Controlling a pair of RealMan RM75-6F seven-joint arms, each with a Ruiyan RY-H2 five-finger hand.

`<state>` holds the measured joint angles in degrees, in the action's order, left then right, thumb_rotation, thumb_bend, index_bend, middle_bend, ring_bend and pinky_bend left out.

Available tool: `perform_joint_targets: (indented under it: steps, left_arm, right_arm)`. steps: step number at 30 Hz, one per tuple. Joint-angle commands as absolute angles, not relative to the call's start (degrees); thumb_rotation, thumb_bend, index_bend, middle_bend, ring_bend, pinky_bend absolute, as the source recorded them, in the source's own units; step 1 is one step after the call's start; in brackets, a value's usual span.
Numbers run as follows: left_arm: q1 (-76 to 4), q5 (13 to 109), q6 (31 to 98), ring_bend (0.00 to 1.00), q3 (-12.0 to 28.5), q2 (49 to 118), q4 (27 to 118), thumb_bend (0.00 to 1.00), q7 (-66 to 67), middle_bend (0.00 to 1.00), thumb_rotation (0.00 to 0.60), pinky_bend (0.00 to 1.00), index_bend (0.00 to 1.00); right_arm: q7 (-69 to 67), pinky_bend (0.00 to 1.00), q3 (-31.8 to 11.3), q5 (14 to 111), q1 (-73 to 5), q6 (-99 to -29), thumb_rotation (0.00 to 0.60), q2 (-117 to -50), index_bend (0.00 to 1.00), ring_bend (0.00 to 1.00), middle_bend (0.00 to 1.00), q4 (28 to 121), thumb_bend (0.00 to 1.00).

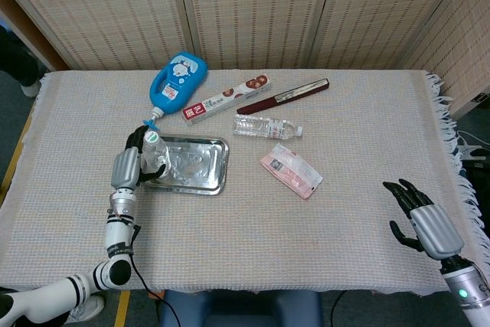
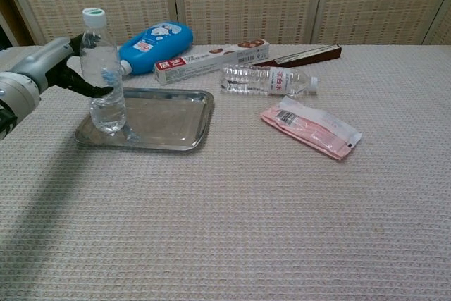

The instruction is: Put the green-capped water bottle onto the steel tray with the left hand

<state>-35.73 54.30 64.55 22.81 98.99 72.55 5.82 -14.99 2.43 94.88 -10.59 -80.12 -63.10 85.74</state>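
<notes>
The green-capped water bottle (image 1: 156, 155) (image 2: 103, 79) stands upright on the left end of the steel tray (image 1: 205, 168) (image 2: 177, 119). My left hand (image 1: 129, 161) (image 2: 41, 70) reaches in from the tray's left side. Its dark fingers (image 2: 86, 87) curl around the back of the bottle at mid height and hold it. The bottle's base rests on the tray floor. Far away, at the table's near right edge, my right hand (image 1: 423, 218) hangs with fingers spread and nothing in it; the chest view does not show it.
Behind the tray lie a blue bottle (image 1: 178, 80) (image 2: 155, 44), a toothpaste box (image 1: 226, 99) (image 2: 211, 60) and a dark red case (image 1: 283, 96) (image 2: 299, 55). A white-capped clear bottle (image 1: 266, 127) (image 2: 268, 80) and a pink packet (image 1: 291, 171) (image 2: 310, 126) lie right of it.
</notes>
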Motion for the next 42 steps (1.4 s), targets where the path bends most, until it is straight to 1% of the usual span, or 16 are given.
perform_joint_targets:
  steps: [1, 13, 20, 27, 33, 42]
  left_arm:
    - [-35.1, 54.0, 64.3, 0.00, 22.5, 98.1, 72.4, 0.29, 5.8, 0.00, 0.600, 0.29, 0.00]
    - [-32.9, 55.3, 64.2, 0.00, 21.3, 95.5, 72.8, 0.28, 3.1, 0.00, 0.600, 0.30, 0.00]
    - [-32.8, 55.2, 64.5, 0.00, 20.6, 95.2, 73.5, 0.28, 4.7, 0.00, 0.600, 0.30, 0.00]
    - [-32.5, 55.2, 66.1, 0.00, 20.3, 95.6, 71.2, 0.28, 6.5, 0.00, 0.600, 0.30, 0.00]
    - [-31.3, 58.8, 68.4, 0.00, 18.3, 94.3, 68.1, 0.28, 6.6, 0.00, 0.600, 0.30, 0.00]
    - [-27.8, 67.6, 72.5, 0.00, 12.7, 90.9, 62.5, 0.29, 4.2, 0.00, 0.600, 0.30, 0.00]
  right_arm:
    - [-15.0, 0.20, 2.4, 94.8, -10.6, -80.1, 0.600, -63.1, 0.01, 0.00, 0.09, 85.7, 0.25]
    - [-14.5, 0.20, 2.4, 94.4, -10.8, -79.3, 0.600, -63.4, 0.01, 0.00, 0.09, 85.7, 0.25]
    - [-14.6, 0.20, 2.5, 94.7, -10.7, -79.5, 0.600, -63.3, 0.01, 0.00, 0.09, 85.8, 0.25]
    - [-14.8, 0.20, 2.4, 94.8, -10.6, -80.1, 0.600, -63.3, 0.01, 0.00, 0.09, 85.7, 0.25]
    - [-14.7, 0.20, 2.5, 94.9, -10.7, -79.8, 0.600, -63.3, 0.01, 0.00, 0.09, 85.7, 0.25]
    - [-14.5, 0.20, 2.6, 94.8, -10.7, -79.5, 0.600, -63.5, 0.01, 0.00, 0.09, 85.8, 0.25]
